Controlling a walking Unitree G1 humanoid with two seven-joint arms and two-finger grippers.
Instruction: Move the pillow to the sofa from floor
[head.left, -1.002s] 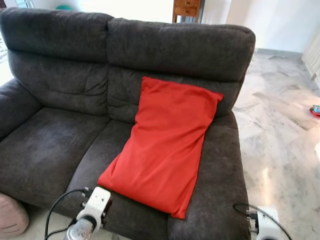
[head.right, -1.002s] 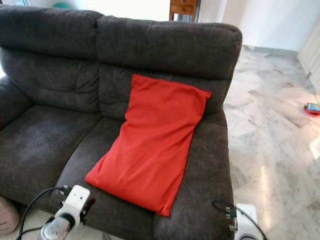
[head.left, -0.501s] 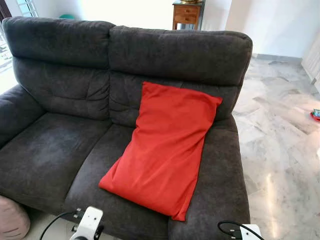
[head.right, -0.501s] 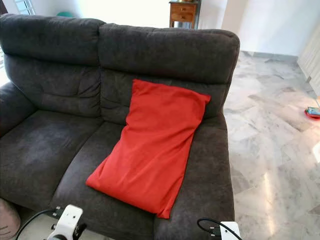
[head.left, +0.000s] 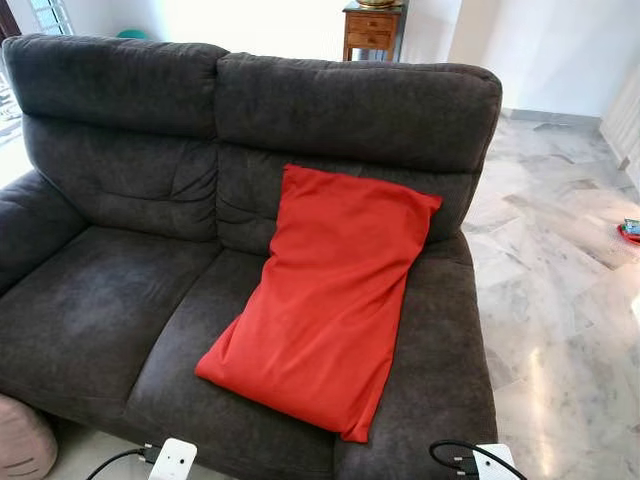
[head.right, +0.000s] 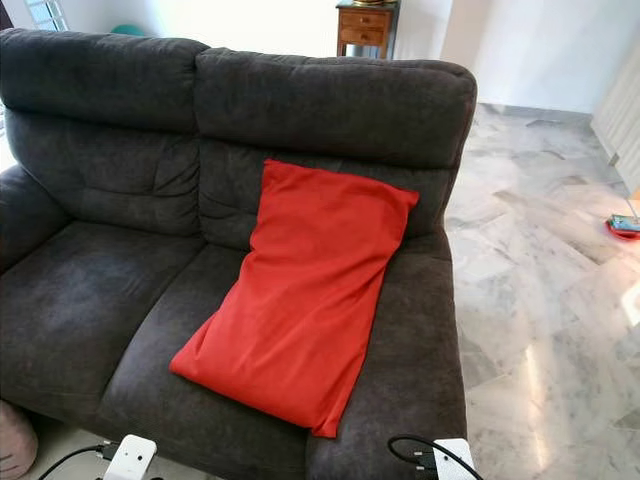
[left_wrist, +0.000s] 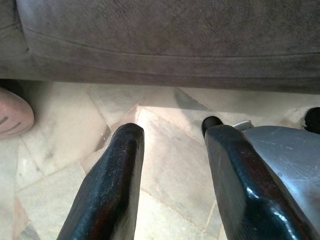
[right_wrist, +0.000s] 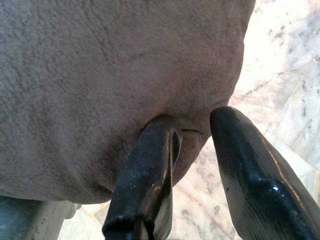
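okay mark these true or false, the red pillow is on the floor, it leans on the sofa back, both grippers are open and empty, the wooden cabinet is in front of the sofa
1. The red pillow is on the floor. False: it lies on the sofa seat.
2. It leans against the sofa's backrest. True.
3. The left gripper and right gripper are open and empty. True.
4. The wooden cabinet stands in front of the sofa. False: it stands behind it.
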